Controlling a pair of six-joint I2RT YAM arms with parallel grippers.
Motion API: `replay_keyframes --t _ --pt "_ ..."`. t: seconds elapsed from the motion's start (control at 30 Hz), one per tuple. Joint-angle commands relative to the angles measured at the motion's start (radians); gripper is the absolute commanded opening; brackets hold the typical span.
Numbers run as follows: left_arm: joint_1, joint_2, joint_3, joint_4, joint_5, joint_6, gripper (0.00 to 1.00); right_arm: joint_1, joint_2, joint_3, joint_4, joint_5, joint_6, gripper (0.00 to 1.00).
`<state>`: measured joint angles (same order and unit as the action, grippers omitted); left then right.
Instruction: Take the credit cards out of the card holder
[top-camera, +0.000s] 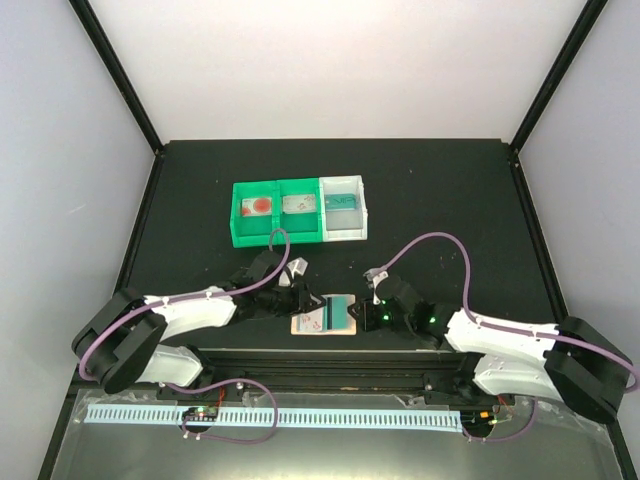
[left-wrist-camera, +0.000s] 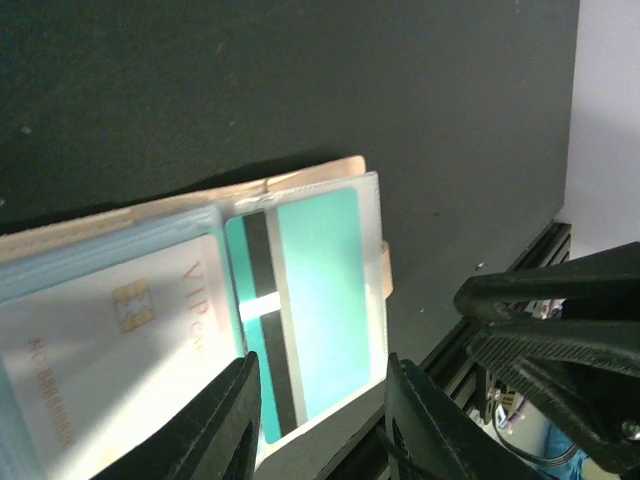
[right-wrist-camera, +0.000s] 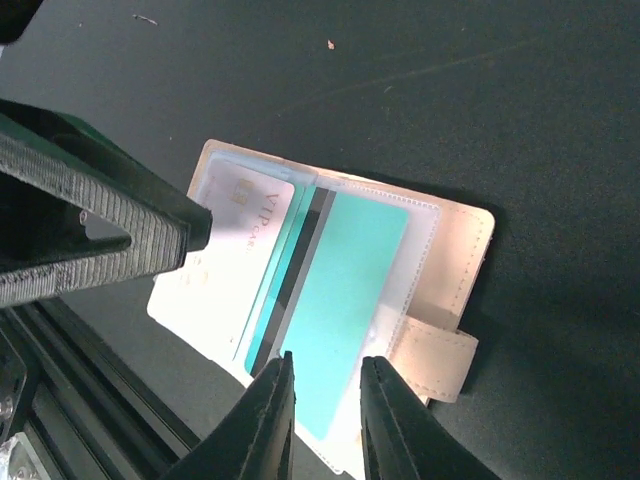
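Note:
The tan card holder lies open on the black table between both grippers. Its clear sleeves hold a teal credit card with a black stripe and a white VIP card. The strap tab sticks out of its side. My right gripper hovers over the near end of the teal card, fingers a narrow gap apart, and the card shows between them. My left gripper stands open over the holder's edge. One of its fingers rests at the white card.
A bin tray with two green compartments and a white one stands behind the holder; a teal card lies in the white one, and a red item in the left green one. A black rail runs along the table's near edge.

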<state>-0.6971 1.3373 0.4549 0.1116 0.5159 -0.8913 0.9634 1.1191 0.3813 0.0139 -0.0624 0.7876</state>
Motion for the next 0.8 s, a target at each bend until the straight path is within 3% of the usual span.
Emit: replay_keyframes --t 0.0,0.3,0.77 --pt "0.007 -0.020 -0.032 0.058 0.008 -0.003 0.37 -0.003 0.034 0.053 0.043 0.014 -0.017 0.20" --pt "0.007 -0.016 -0.063 0.085 0.026 0.003 0.39 -0.003 0.183 0.111 0.046 -0.060 -0.037 0.19" --pt "0.008 0.002 -0.051 0.060 0.018 0.028 0.41 -0.003 0.249 0.146 -0.023 0.017 -0.059 0.16"
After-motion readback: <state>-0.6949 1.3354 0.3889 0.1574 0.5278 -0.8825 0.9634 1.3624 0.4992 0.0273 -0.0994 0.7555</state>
